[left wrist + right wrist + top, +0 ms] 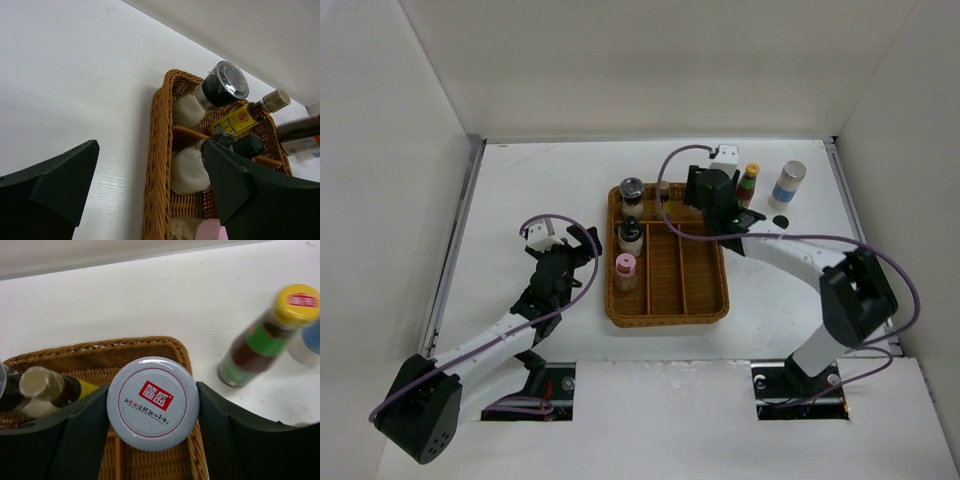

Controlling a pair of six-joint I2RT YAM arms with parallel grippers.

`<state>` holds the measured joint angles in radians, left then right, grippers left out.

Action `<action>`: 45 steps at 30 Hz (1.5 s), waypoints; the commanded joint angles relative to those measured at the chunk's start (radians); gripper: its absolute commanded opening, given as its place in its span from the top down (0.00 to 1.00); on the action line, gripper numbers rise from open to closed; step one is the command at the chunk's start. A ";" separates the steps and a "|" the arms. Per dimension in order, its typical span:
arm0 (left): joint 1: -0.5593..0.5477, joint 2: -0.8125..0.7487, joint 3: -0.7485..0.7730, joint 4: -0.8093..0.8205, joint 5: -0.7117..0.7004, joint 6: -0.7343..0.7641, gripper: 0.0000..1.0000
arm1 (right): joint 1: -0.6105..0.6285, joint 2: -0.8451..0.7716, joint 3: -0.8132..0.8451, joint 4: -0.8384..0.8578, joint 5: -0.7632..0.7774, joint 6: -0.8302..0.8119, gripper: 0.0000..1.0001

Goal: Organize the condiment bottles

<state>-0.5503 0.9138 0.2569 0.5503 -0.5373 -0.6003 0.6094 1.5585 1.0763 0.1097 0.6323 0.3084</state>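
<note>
Starting from the left, how is the left gripper [582, 252]? — Ana

Its two black fingers [55, 185] stand wide apart and nothing is between them. It hangs over the white table [520, 180], just beside the left rim of the brown wicker divided tray [667, 319]. — Ben

And what is inside the tray? — Ana

The left compartment has three things in a row. At the far end is the dark jar with a silver lid [632, 188], in the middle the pale bottle with a black cap [630, 229], and at the near end the bottle with a pink cap [625, 266]. To the right of the silver lid, also at the far end, is the thin dark bottle with a tan cap and a yellow label [663, 187]. — Ben

Does the right gripper [152, 407] hold something? — Ana

Yes. Its fingers are closed in on the jar with a round white lid and a red logo [152, 385], one finger touching each side of the lid. This jar is over the far right corner of the tray. I cannot tell if its bottom rests on the wicker. — Ben

And further right? — Ana

On the table, apart from the tray, stands the bottle with a yellow cap and a green and red label [749, 183]. Near it, to its right, is the white bottle with a blue label [787, 185]. — Ben
</note>
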 commanded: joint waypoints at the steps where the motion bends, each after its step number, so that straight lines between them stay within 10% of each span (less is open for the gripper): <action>1: 0.002 0.026 -0.004 0.066 0.011 -0.010 0.14 | -0.009 0.092 0.117 0.169 -0.058 -0.022 0.55; 11: -0.001 0.030 -0.005 0.068 0.011 -0.010 0.14 | -0.007 0.262 0.177 0.150 -0.080 -0.005 0.50; 21: -0.006 0.045 -0.002 0.079 0.011 -0.010 0.14 | -0.020 0.174 0.137 0.134 -0.086 0.011 0.20; 34: -0.006 0.053 -0.001 0.082 0.011 -0.010 0.14 | -0.187 -0.129 0.043 0.048 -0.028 0.009 0.21; 45: -0.007 0.074 0.004 0.088 0.013 -0.010 0.14 | -0.317 0.035 0.154 -0.071 -0.081 -0.026 0.19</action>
<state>-0.5510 0.9764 0.2569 0.5827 -0.5362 -0.6029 0.3012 1.5726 1.1816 0.0616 0.5819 0.2928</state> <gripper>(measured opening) 0.865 0.808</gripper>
